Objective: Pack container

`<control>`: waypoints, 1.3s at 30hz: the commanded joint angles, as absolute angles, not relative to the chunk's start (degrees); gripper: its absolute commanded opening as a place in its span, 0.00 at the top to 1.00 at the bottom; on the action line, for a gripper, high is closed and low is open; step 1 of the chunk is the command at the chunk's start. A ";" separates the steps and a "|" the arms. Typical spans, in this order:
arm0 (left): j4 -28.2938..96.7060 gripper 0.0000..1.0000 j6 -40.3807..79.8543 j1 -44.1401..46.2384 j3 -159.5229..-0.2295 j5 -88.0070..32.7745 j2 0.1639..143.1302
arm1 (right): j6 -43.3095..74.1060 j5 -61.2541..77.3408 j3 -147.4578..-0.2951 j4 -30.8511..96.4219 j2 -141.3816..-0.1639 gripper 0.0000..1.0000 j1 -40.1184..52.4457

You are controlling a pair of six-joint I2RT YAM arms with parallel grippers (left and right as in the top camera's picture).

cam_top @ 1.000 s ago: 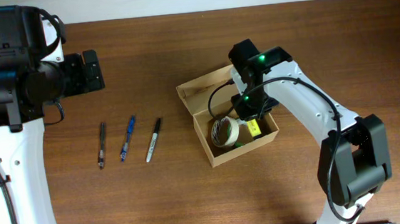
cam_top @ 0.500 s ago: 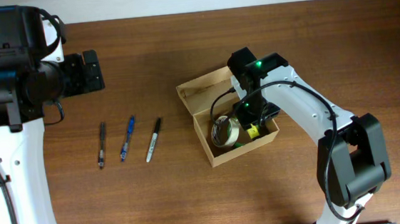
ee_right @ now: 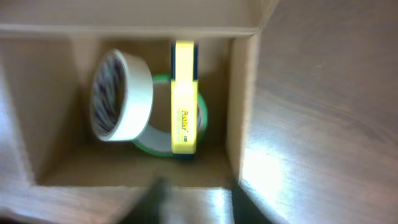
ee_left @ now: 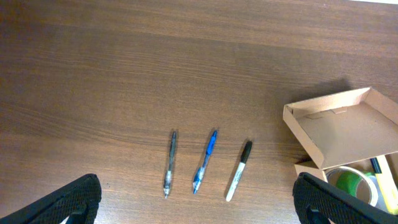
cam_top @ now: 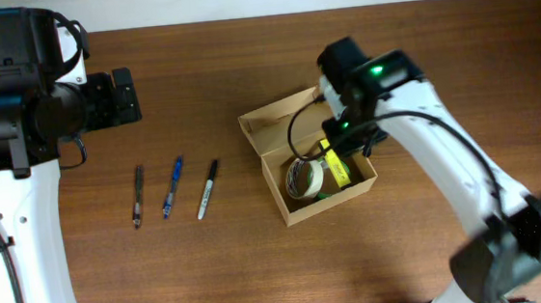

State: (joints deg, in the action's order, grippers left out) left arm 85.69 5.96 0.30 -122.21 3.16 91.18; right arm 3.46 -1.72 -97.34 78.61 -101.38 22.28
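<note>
While the container (cam_top: 280,124) sits right of the table's middle with its flap lid thrown back toward the upper left, the right gripper (cam_top: 347,138) hangs directly over its open compartment, at the right-hand end. From the right wrist camera the box fills the view just beyond the fingers (ee_right: 158,198), which show as two dark smears (badly blurred) with a gap between them and nothing gripped. Inside lie a white tape roll (ee_right: 121,93), a green tape roll (ee_right: 149,146) and a yellow marker (ee_right: 185,93) resting across the green one, beside the right wall. Well apart, at the table's left edge, the left gripper (cam_top: 126,95) is spread wide and empty. Between it and the box lie a dark pen (cam_top: 138,195), a blue pen (cam_top: 174,186) and a black-capped marker (cam_top: 208,188), side by side on the wooden table (cam_top: 212,272).
</note>
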 commanded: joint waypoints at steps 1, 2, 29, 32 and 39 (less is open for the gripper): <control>85.52 0.01 4.58 0.10 -122.89 2.57 90.50 | 5.02 -7.03 -102.65 79.99 -96.42 0.96 20.95; 85.54 0.01 4.49 0.10 -122.89 2.61 90.50 | 5.04 -8.34 -102.72 80.03 -96.03 0.96 19.99; 85.78 0.01 4.21 0.10 -122.89 4.49 90.50 | 6.09 2.63 -65.84 63.35 -97.89 0.96 -4.25; 85.76 0.01 4.21 0.10 -122.89 4.49 90.50 | 6.04 2.90 -65.58 63.22 -97.89 0.96 -3.14; 85.76 0.01 4.21 0.10 -122.89 4.47 90.50 | 4.78 7.05 -65.58 60.40 -97.86 0.96 -1.13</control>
State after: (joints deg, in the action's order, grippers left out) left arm 85.89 5.32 0.30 -122.21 3.88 91.18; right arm 5.30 4.36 -65.71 61.58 -97.95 -1.98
